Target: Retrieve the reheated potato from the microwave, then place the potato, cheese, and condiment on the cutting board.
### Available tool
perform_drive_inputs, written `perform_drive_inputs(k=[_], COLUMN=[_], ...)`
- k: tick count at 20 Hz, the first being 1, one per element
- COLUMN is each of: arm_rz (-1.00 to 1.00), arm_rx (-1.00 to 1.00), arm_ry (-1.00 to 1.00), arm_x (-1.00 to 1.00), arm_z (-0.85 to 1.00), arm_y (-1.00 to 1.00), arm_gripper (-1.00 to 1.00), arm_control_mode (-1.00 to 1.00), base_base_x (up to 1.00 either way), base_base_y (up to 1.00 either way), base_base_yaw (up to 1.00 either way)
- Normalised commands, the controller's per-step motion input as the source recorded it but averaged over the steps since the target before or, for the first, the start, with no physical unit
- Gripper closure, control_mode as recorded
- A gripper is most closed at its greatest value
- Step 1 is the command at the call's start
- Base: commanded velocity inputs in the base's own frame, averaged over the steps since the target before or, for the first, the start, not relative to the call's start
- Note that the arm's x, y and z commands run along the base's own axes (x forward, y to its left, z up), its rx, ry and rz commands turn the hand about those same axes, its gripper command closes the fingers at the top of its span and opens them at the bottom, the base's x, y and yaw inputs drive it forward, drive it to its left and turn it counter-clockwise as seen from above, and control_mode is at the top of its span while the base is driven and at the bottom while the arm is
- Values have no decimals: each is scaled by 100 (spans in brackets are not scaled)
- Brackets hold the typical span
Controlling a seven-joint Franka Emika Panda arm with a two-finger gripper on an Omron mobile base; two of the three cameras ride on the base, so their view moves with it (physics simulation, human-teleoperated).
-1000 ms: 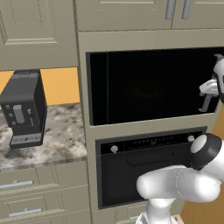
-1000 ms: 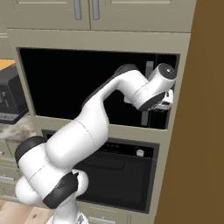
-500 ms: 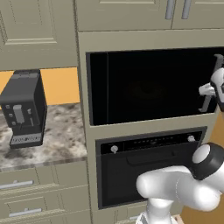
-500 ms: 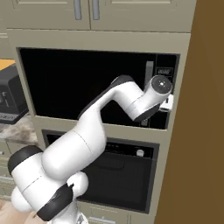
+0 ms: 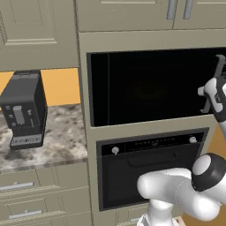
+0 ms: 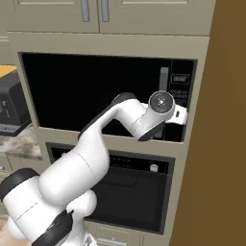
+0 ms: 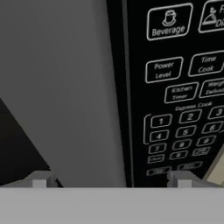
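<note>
Barely begun: microwave (image 6: pixel 105 96) door shut, potato presumably inside (unseen behind the dark front), gripper (image 7: pixel 111 177) spread wide and empty, up against the grey bar handle (image 7: pixel 65 87) beside the keypad (image 7: pixel 183 96); opening, retrieval, all three placements left.

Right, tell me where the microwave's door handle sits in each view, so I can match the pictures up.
Left base view: the handle is at the right edge, just above the end effector.
Right base view: the grey vertical bar stands right of centre, above the white wrist.
Hand view: the broad grey band covers the left half.
Shared landmark: the microwave, with its keypad right of the handle.
</note>
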Motion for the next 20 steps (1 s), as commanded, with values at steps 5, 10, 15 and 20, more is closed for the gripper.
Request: perform_drive_inputs(k=[5,10,15,20], arm_rz=[0,0,-8,-18], arm_rx=[3,4,0,0], arm_ry=[4,1,-2,-13], arm_x=[55,19,-6,-40], arm_z=[-9,-6,-5,-2], arm_y=[25,32,41,35], arm_gripper=[100,100,100,100], arm_control_mode=[-100,-100,-100,-100], base_base_x=[0,0,0,0], base_base_y=[0,0,0,0], base_base_yaw=[0,0,0,0])
